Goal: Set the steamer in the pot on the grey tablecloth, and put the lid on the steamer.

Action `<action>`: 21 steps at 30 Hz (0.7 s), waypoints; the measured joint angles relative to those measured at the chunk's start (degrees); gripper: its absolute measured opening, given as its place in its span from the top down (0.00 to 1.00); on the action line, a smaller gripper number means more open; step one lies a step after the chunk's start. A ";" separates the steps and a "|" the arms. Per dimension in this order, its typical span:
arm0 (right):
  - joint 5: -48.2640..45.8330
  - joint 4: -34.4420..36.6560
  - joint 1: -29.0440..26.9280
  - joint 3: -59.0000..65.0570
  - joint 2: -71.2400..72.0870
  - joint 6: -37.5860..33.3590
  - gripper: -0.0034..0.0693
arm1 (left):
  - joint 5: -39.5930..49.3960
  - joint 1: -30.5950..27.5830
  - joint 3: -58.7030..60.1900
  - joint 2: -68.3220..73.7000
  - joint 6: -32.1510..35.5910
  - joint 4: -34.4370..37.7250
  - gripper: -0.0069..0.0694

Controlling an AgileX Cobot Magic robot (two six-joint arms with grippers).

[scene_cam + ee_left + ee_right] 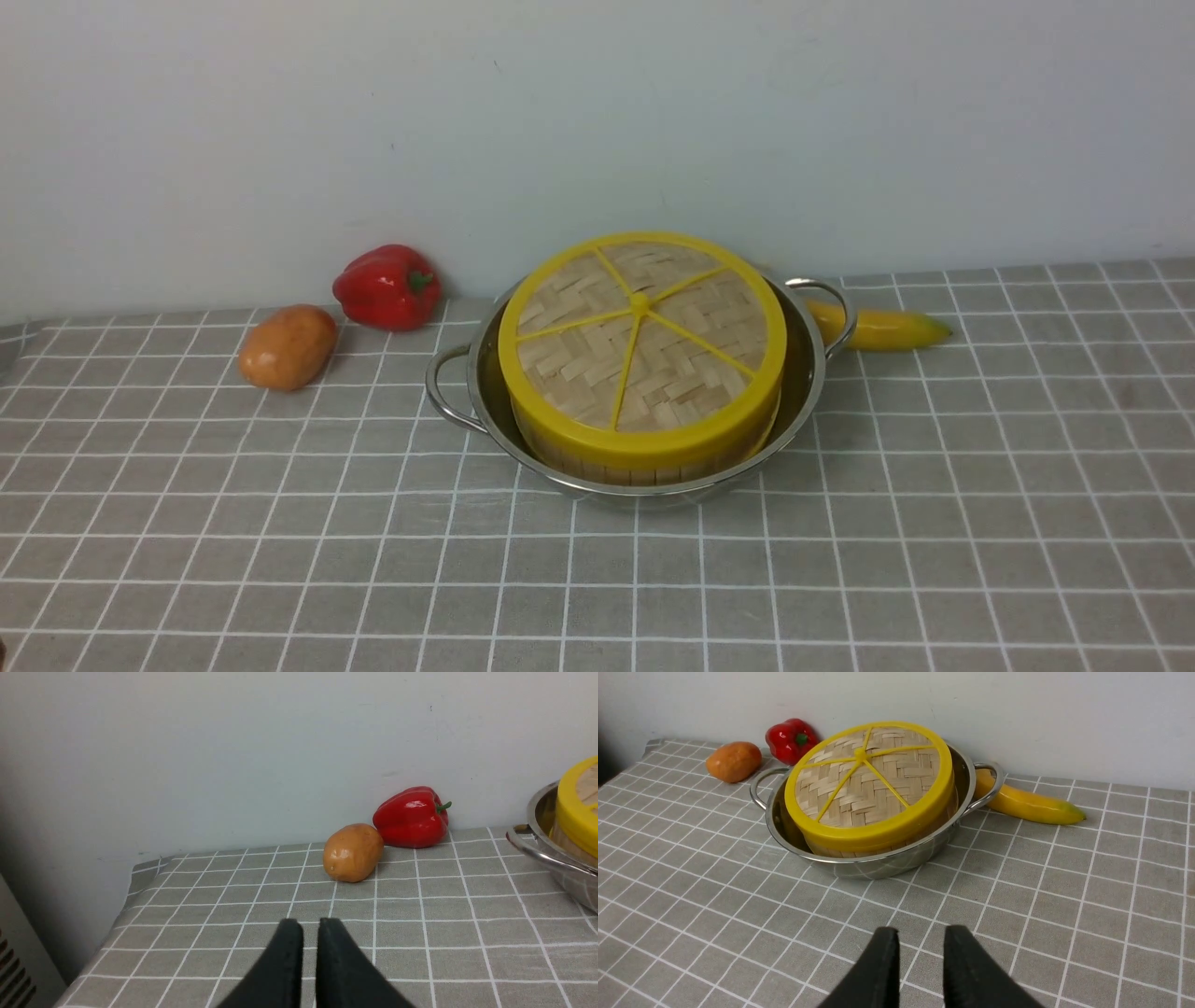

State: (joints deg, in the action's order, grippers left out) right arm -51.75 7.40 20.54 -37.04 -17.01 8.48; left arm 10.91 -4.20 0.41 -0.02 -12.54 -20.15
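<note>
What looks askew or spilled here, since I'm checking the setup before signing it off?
Nothing looks spilled or damaged. The lid covers the steamer inside the pot. One small oddity: the yellow banana-like thing is partly hidden behind the pot's right handle.

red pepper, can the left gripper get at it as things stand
Probably yes: the left gripper holds nothing, and its view of the red pepper is unblocked, though the potato-like item sits close beside it.
</note>
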 joint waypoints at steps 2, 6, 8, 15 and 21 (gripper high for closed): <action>0.00 0.00 0.00 0.00 0.00 0.04 0.72 | 0.00 0.00 0.00 0.00 0.00 0.00 0.84; 0.00 0.00 0.00 0.00 0.00 0.04 0.71 | 0.00 0.00 0.00 0.00 0.00 0.00 0.83; 0.00 0.00 0.00 0.00 0.00 0.04 0.70 | 0.00 0.00 0.00 0.00 0.00 0.00 0.82; 0.26 -0.51 -2.57 0.06 1.12 -1.19 0.68 | 0.00 0.00 0.00 0.00 0.00 0.00 0.81; 13.43 -3.88 -13.70 8.54 7.68 -3.41 0.66 | 0.00 0.00 0.00 0.00 0.00 0.00 0.80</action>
State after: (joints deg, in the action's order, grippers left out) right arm -38.32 3.52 6.84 -28.51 -9.33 5.06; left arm 10.91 -4.20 0.41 -0.02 -12.54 -20.15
